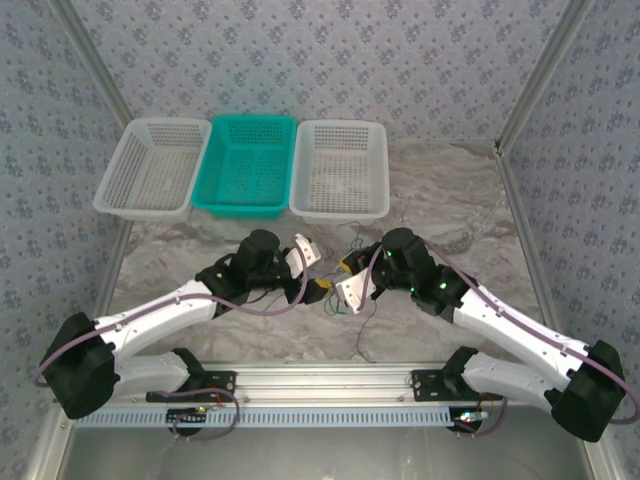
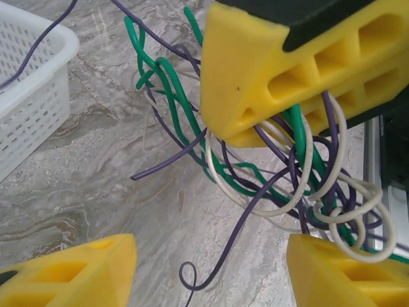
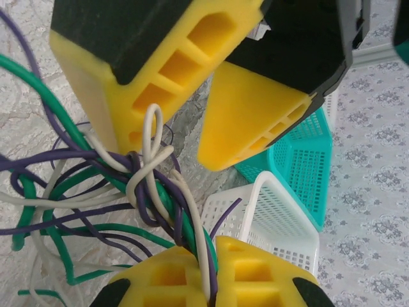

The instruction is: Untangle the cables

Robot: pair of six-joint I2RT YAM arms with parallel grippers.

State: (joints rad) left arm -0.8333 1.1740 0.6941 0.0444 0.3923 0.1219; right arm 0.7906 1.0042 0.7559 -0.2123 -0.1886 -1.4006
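Three baskets line the back of the marbled desk (image 1: pixel 160 255): left white basket (image 1: pixel 148 170), teal basket (image 1: pixel 247 165) in the middle, right white basket (image 1: pixel 342 170), all side by side w/ rims touching. Nearer the bases both arms reach inward & meet around desk ctr, in front of the right white basket.

Left arm (image 1: pixel 170 310): the left fingers (image 2: pixel 70 275) are spread wide. The yellow pads sit at the two lower corners of that wrist view w/ bare desk btwn them. A curled purple tip lies in the gap, not pinched. From the right wrist cam the same two fingers sit just above the tangle, and one off-white loop lies against the nearer finger.

Cables (image 2: pixel 300 185) sit btwn the two sets of fingers: a knot of green, purple & off-white strands looped through each other. The bundle hangs from the right fingers, and thin loose ends trail over the desk twd the near edge. Can't tell how much of the knot rests on the desk.

Right arm (image 1: pixel 510 325): the right fingers (image 3: pixel 160 281) are pressed together, pinching green, off-white & purple strands that run up out of the seam btwn them. Teal & white baskets show just beyond.
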